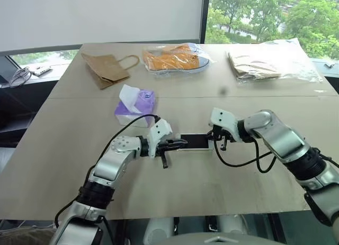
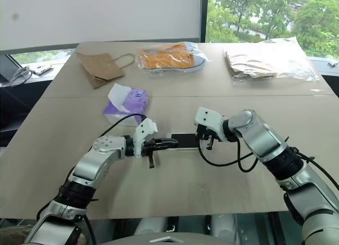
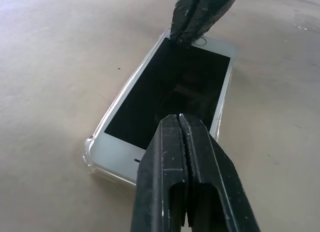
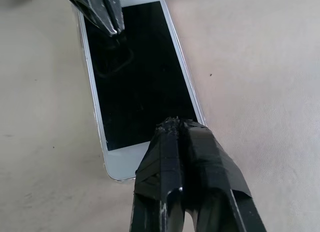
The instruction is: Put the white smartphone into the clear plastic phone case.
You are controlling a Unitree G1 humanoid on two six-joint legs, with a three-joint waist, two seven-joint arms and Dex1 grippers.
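The white smartphone [image 3: 170, 86] lies flat, dark screen up, on the table between my two arms. It sits inside the clear plastic phone case [image 3: 89, 154], whose glossy rim wraps its corner and long edge. My left gripper [image 1: 181, 143] is shut, and its tip rests over the phone's left end. My right gripper [image 1: 214, 136] is also shut and angled down, its tip on the white bezel at the right end. In the right wrist view the taped right fingers [image 4: 185, 157] cover the near end of the smartphone [image 4: 135, 71], with the left gripper [image 4: 114, 26] at the far end.
A purple tissue pack [image 1: 135, 106] lies just behind the left arm. Along the far side of the table [image 1: 69, 150] are a brown paper bag [image 1: 106, 67], an orange item in a clear bag [image 1: 175, 58] and a large clear bag of brown paper [image 1: 265, 62].
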